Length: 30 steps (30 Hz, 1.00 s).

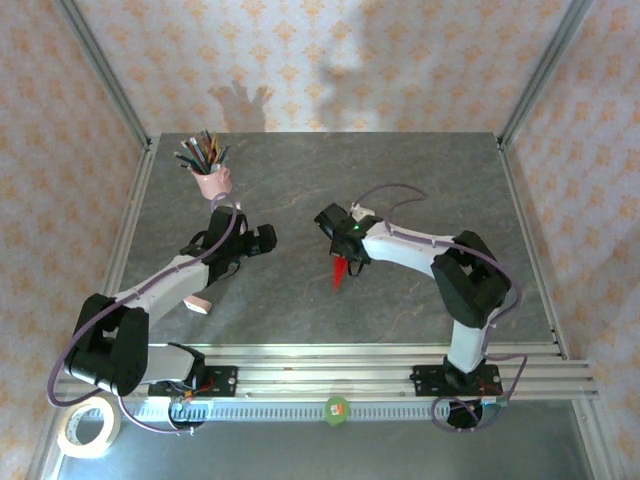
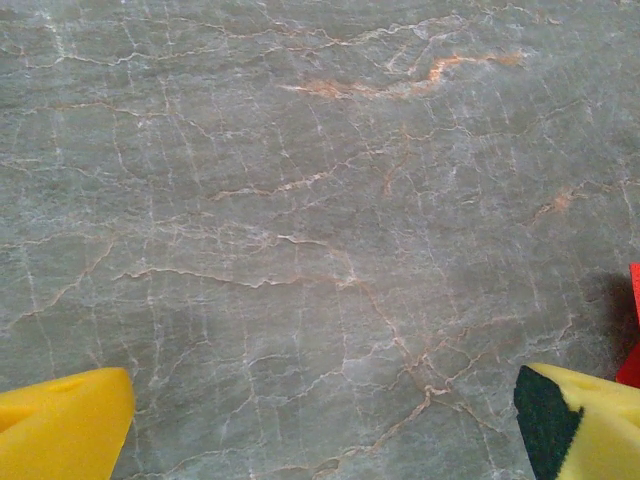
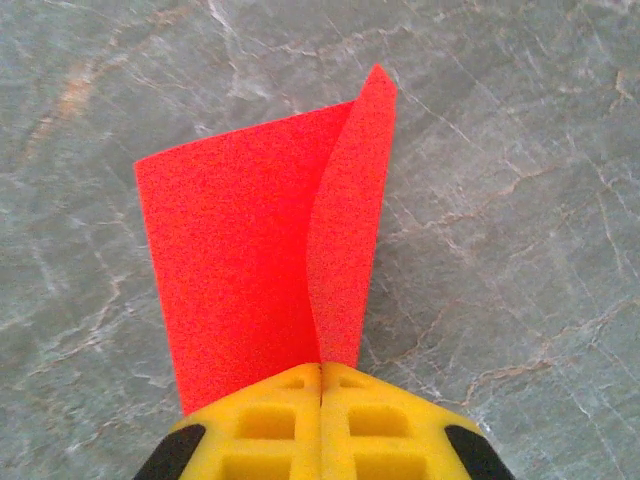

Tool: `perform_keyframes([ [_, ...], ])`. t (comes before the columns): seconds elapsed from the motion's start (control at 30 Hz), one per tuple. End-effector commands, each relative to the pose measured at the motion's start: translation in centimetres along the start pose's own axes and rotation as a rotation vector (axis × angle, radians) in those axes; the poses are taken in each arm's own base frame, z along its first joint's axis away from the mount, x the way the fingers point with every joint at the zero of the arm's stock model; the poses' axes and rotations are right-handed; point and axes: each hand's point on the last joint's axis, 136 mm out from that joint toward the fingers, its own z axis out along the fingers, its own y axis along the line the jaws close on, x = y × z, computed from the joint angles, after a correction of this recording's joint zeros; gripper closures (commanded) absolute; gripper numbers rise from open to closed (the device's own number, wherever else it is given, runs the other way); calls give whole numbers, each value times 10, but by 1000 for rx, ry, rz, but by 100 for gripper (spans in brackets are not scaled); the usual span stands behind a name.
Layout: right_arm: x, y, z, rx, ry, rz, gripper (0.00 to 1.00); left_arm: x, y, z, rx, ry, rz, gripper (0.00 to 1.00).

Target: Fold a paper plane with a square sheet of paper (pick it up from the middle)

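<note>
Right claw (image 3: 321, 375): nearest the right wrist camera. Its two yellow fingers (image 3: 270, 420) are pressed together along one seam, clenched on the paper plane (image 3: 250, 250).
Paper plane, close view: bright red. It comes out of the finger seam as a broad flat panel on the left and a narrower curled flap on the right that rises to a point.
Paper plane, overhead view: a narrow red wedge (image 1: 340, 273) at the tip of the right claw (image 1: 345, 255), near the middle of the desk (image 1: 420, 180), with its point toward the near edge. I cannot tell whether it touches the desk.
Left claw (image 2: 320, 430): released. Its yellow fingers (image 2: 60, 420) stand wide apart at the lower corners with only grey veined surface between them.
Left claw, overhead view: it sits left of centre (image 1: 262, 238), apart from the right claw and facing it.
Left wrist view, right edge: a red sliver of the paper plane (image 2: 633, 300) shows, just beside the right-hand finger.
Pink cup (image 1: 212, 182): upright at the far left of the desk and filled with pens (image 1: 205, 150).
Pink block (image 1: 199, 303): lies on the desk beside the left arm.
Tape roll (image 1: 88, 427): lies at the near left corner, beside the left arm's base.
Mounting rail (image 1: 330, 375): runs along the near edge and carries both arm bases.
</note>
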Motion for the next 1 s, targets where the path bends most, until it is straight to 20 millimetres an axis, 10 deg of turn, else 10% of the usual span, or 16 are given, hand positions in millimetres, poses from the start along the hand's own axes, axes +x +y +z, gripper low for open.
perform_keyframes([
  [0.0,-27,37,-26,-156,-69,-13,98,0,8,2,-25,5,-19,1],
  [0.37,-44,121,-62,-639,-99,-41,96,-17,13,-14,-5,-66,-121,1],
  [0.97,0,54,6,-706,32,84,83,-5,-32,-1,218,31,-182,3],
])
